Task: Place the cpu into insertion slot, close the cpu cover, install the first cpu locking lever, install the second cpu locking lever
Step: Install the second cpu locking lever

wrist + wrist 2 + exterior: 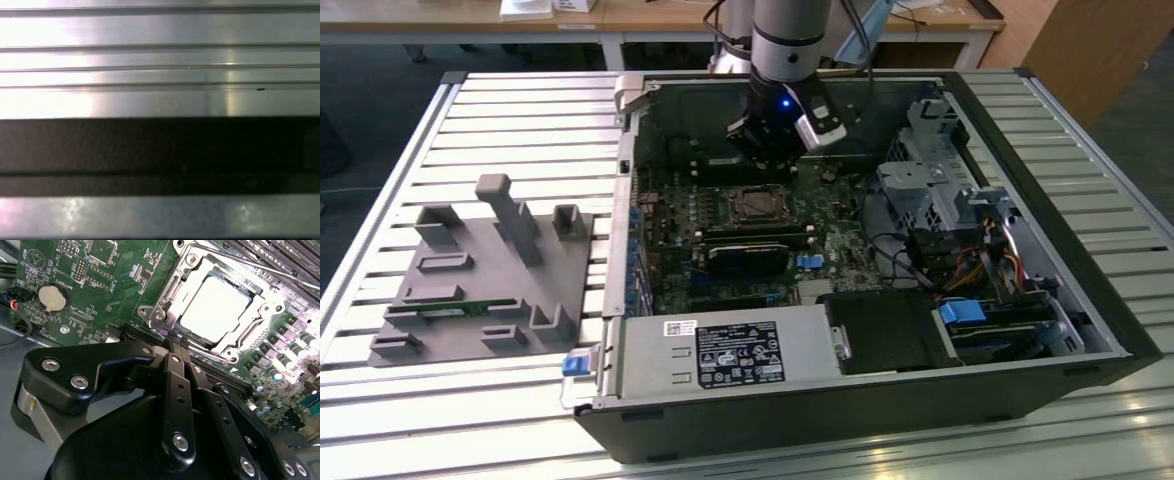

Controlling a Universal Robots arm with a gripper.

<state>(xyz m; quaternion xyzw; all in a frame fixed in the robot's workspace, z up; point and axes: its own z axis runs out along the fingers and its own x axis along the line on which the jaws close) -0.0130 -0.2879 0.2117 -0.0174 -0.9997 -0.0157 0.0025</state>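
My tool [175,342], fingers pressed together and holding nothing, hovered just beside the insertion slot [165,315], where the cpu [215,305] sat under the closed cpu cover [250,325], awaiting locking.

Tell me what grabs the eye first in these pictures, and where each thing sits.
The open computer case lies on a slatted metal table, and the arm reaches down into it. In the second wrist view the cpu shines silver in the insertion slot, with the cpu cover around it on the green board, and the black gripper, fingers together, looms just in front.
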